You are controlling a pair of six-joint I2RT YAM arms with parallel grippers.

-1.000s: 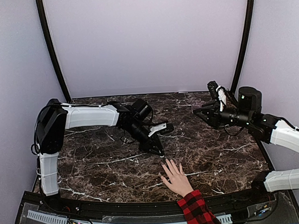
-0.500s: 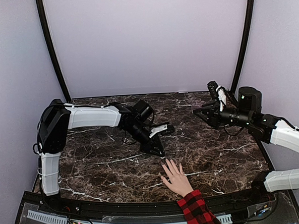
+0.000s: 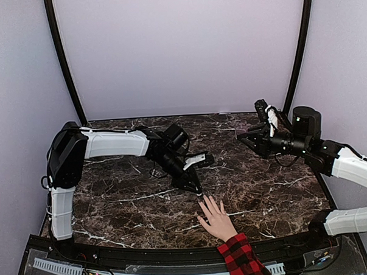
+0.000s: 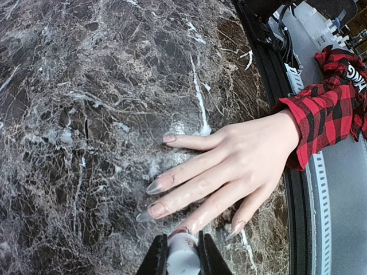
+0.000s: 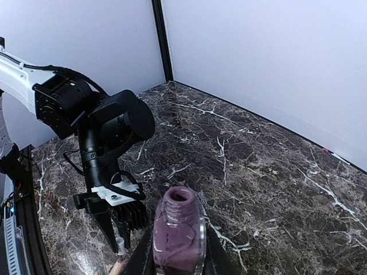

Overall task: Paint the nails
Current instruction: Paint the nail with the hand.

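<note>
A light-skinned hand (image 3: 217,219) in a red-and-black plaid sleeve (image 4: 321,114) lies palm down on the marble, fingers spread. Its long pale nails (image 4: 157,184) show in the left wrist view. My left gripper (image 4: 182,250) is shut on a white brush cap (image 4: 183,259), held just over the tip of the index finger, whose nail the cap hides. In the top view that gripper (image 3: 197,188) points down at the fingertips. My right gripper (image 5: 178,252) is shut on an open purple polish bottle (image 5: 179,235), held in the air at the back right (image 3: 249,138).
The dark marble table (image 3: 132,207) has a black front rim (image 3: 146,255) with a white slotted strip. Lilac walls and two black posts close in the back and sides. The left arm's forearm (image 3: 113,142) reaches across the table's left half.
The left arm's elbow and wrist have shifted slightly right, while the brush cap stays at the fingertips. The hand and the right arm have not moved.
</note>
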